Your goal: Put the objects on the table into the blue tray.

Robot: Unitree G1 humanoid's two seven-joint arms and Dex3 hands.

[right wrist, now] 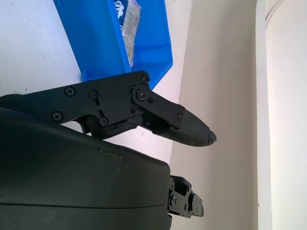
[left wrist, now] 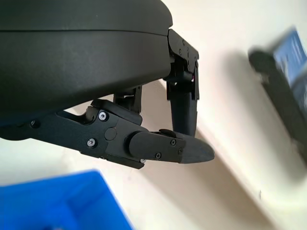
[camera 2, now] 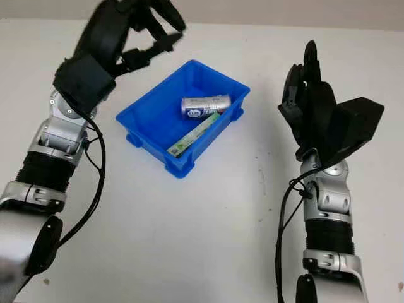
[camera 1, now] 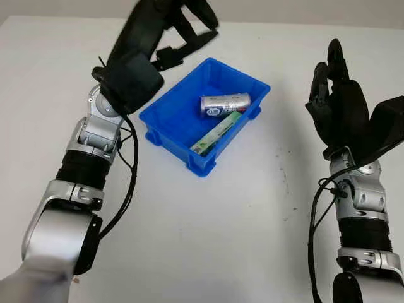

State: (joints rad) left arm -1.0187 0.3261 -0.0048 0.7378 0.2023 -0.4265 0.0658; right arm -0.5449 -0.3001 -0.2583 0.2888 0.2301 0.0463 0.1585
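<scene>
Sitting near the middle of the white table (camera 1: 208, 240), the blue tray (camera 1: 165, 110) is turned at an angle and holds 2 things. A silver can (camera 1: 225, 104) lies on its side toward the tray's far right wall, and a long green-and-white packet (camera 1: 216, 134) leans along the near right wall, just beside the can; whether they touch is hard to say.

Raised above the tray's far left corner, the left hand (camera 1: 173, 28) holds nothing, its fingers (left wrist: 165, 146) loosely bent over the table and clear of the tray rim.

To the right of the tray and well apart from it, the right hand (camera 2: 309, 101) is held upright above the table, empty, with its fingers (right wrist: 184, 127) extended and pointing away from the robot. Black cables run down both silver forearms.
</scene>
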